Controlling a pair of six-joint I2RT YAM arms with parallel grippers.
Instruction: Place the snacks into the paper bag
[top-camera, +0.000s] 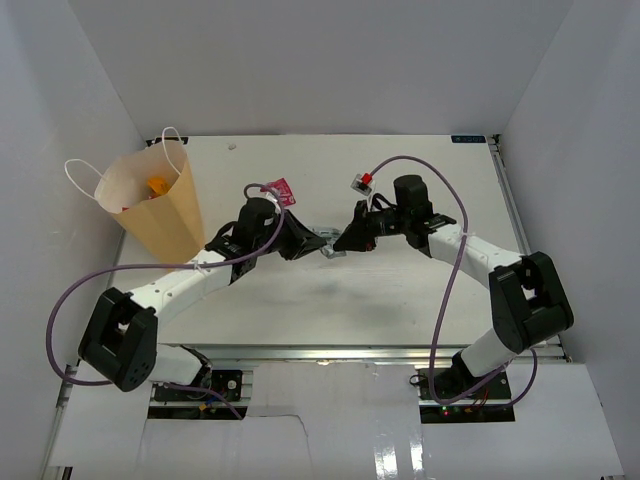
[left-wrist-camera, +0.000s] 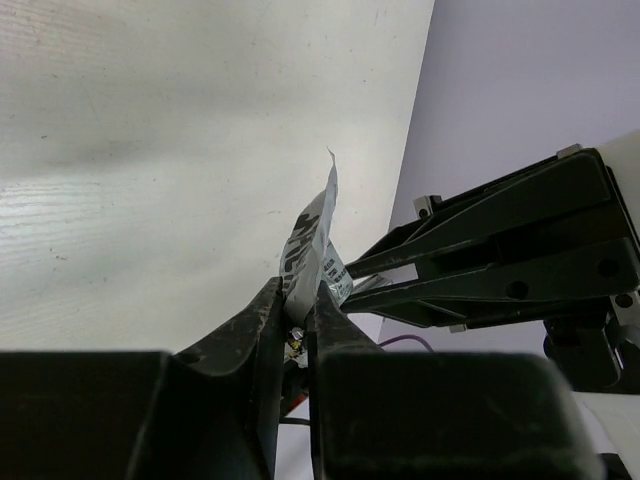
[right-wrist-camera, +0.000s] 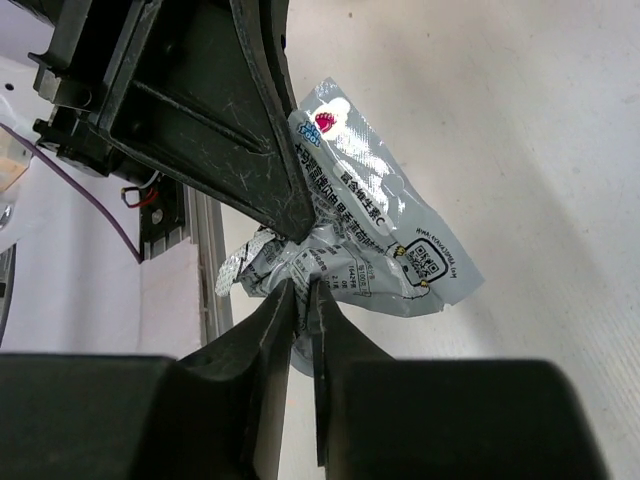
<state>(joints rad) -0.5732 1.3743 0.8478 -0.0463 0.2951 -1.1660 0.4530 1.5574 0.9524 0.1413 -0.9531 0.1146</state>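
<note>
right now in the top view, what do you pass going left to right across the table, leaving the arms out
paper bag → pink packet → silver packet pinched between the two arms

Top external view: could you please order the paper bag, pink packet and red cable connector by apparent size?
1. paper bag, clearly largest.
2. pink packet and red cable connector: both small and close in size. The pink is perhaps slightly bigger, so I won't rank them.
</note>
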